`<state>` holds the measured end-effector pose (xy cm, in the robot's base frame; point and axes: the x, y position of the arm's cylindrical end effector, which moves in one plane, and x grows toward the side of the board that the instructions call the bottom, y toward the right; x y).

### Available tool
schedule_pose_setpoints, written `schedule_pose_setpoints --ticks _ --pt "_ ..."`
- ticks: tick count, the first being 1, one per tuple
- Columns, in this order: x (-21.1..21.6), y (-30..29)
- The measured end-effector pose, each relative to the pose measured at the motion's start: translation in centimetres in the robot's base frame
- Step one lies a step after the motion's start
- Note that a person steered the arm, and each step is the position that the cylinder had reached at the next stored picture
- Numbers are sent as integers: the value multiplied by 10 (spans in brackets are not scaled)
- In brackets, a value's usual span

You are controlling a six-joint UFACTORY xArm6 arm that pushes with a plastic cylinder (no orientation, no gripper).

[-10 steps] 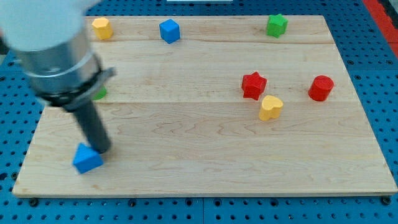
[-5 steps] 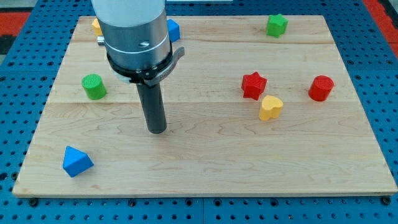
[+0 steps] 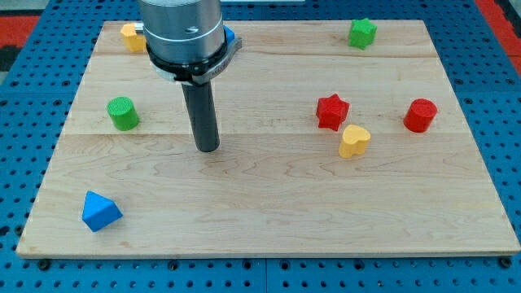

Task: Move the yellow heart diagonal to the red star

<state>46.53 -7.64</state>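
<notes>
Here my tip (image 3: 208,149) touches nothing; the yellow heart (image 3: 354,141) lies well off toward the view's right, level with it, just below-right of the red star (image 3: 331,111).

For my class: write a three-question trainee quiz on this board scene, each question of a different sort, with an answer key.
1. True or false: my tip touches the yellow heart.
2. Which block lies nearest the red star? A) green cylinder B) yellow heart C) blue block
3. Fill in: the yellow heart sits toward the view's bottom and ____ of the red star.

Key: 1 false, it stands well apart; 2 B; 3 right.
</notes>
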Motion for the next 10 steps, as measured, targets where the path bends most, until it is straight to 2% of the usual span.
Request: schedule_pose_setpoints --ticks 2,3,4,5,8,9,10 --pt "-5 1" --pt "9 44" --pt "-10 108" --pt "-40 127" --pt "-41 207" --pt "-14 211" --pt "29 182"
